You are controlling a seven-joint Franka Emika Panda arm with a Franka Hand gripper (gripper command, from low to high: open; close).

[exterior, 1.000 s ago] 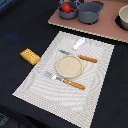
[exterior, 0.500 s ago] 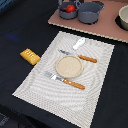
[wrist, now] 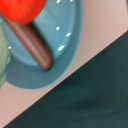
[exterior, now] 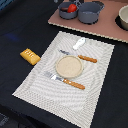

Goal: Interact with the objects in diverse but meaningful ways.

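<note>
The red tomato [exterior: 72,8] lies in a grey pot [exterior: 66,12] at the back. Seen close in the wrist view, the tomato [wrist: 22,10] rests beside the thin dark-brown sausage [wrist: 32,44] on the pot's blue-grey inside [wrist: 62,47]. The yellow-orange bread block [exterior: 30,56] sits on the dark cloth, off the placemat toward the exterior view's left. The white fish [exterior: 79,43] lies on the striped placemat [exterior: 35,80] near its far edge. No gripper fingers or arm show in either view.
A tan plate [exterior: 68,66] is at the mat's centre between an orange-handled knife [exterior: 80,57] and fork [exterior: 65,81]. A second grey pot [exterior: 90,12] and another vessel [exterior: 123,17] stand on the pink board [exterior: 100,30]. A greenish edge [wrist: 2,55] shows in the wrist view.
</note>
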